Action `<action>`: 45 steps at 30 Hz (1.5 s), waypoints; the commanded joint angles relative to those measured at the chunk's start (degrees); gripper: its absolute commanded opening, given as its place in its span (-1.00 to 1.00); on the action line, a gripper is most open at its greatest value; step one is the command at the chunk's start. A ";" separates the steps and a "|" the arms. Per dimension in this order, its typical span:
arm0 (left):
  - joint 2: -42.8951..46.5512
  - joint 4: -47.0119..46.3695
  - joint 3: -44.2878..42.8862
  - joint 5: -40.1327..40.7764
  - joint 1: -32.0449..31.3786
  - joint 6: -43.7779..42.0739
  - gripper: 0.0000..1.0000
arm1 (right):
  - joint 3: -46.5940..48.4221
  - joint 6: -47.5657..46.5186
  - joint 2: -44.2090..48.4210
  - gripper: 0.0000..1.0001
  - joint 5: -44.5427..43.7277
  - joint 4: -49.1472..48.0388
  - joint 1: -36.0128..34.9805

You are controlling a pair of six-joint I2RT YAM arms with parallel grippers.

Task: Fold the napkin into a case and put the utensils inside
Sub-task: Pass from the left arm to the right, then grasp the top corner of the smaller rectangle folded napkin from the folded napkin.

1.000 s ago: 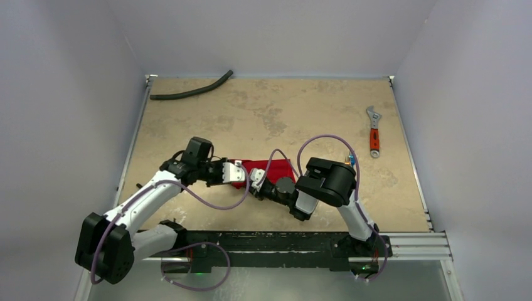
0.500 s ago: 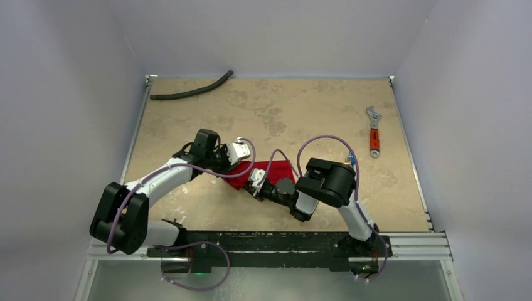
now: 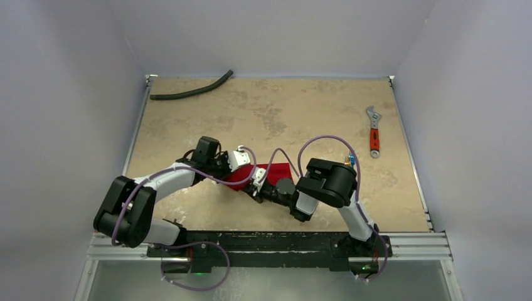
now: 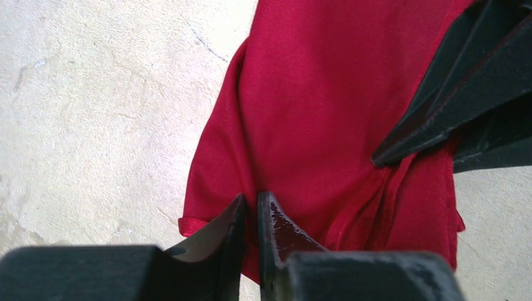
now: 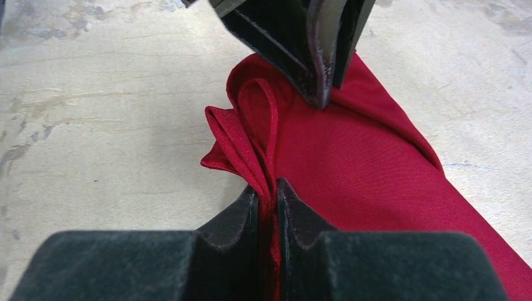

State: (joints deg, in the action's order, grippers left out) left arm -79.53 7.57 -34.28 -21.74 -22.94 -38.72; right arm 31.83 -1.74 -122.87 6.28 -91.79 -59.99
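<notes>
The red napkin lies folded into a narrow strip in the middle of the table. My left gripper comes down on its left end. In the left wrist view its jaws stand almost together, with a ridge of the napkin running into the gap. My right gripper meets the same end from the near side. It is shut on several bunched layers of the napkin. The left fingers press on the cloth just beyond. The utensils peek out blue-gold behind the right arm.
An orange-handled wrench lies at the far right of the table. A black curved hose lies along the back left edge. Both arms' purple cables loop over the napkin area.
My left gripper swung from the napkin's left tip toward the back, then came down onto the cloth as its jaws narrowed. The right gripper kept its pinch and barely moved.
</notes>
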 commanded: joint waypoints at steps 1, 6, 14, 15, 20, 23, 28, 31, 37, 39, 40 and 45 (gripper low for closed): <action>-0.06 -5.58 1.32 -1.11 0.26 -2.51 -0.87 | -0.21 3.72 2.83 -0.68 3.39 -20.24 -0.43; 0.59 -6.71 1.97 -0.80 0.14 -2.81 -1.00 | 1.01 5.50 5.11 -0.71 4.51 -12.81 -0.34; 2.10 -6.33 2.50 -1.14 0.15 -3.55 -1.00 | 3.53 11.13 6.94 -0.86 9.76 -3.03 1.03; 2.38 -6.39 2.69 -1.19 0.17 -3.75 -1.00 | 3.47 11.26 6.98 -0.86 10.11 -2.75 1.09; 3.98 -5.72 3.67 -2.00 0.12 -5.21 -1.00 | 3.60 11.08 6.30 -0.83 10.86 0.91 1.37; 5.12 -5.38 3.90 -2.62 0.17 -6.52 -1.00 | 3.74 12.81 4.09 -0.85 13.24 1.65 2.37; 6.23 -5.55 3.31 -3.81 0.10 -7.79 -1.00 | 7.76 13.31 2.07 -0.93 16.69 10.85 2.64; 7.26 -5.62 2.88 -4.71 0.00 -8.42 -1.00 | 10.89 14.63 0.98 -0.99 18.68 17.58 3.42; 9.72 -4.92 4.94 -3.98 0.00 -10.80 -1.00 | 14.80 20.85 -1.52 -1.00 24.69 25.36 7.30; 10.46 -5.19 5.30 -3.50 -0.01 -9.98 -1.00 | 13.90 22.21 -2.31 -1.00 25.42 25.30 7.58; 10.71 -5.31 5.41 -3.34 -0.03 -9.56 -1.00 | 12.40 23.27 -2.42 -1.00 25.34 22.98 7.60; 11.00 -6.51 6.02 -2.98 0.00 -8.35 -1.00 | 10.58 22.49 -2.48 -1.00 24.51 20.28 7.59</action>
State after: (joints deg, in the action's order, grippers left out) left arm -69.71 4.69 -28.34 -21.93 -22.90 -47.13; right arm 43.86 20.01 -124.46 29.58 -77.14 -51.92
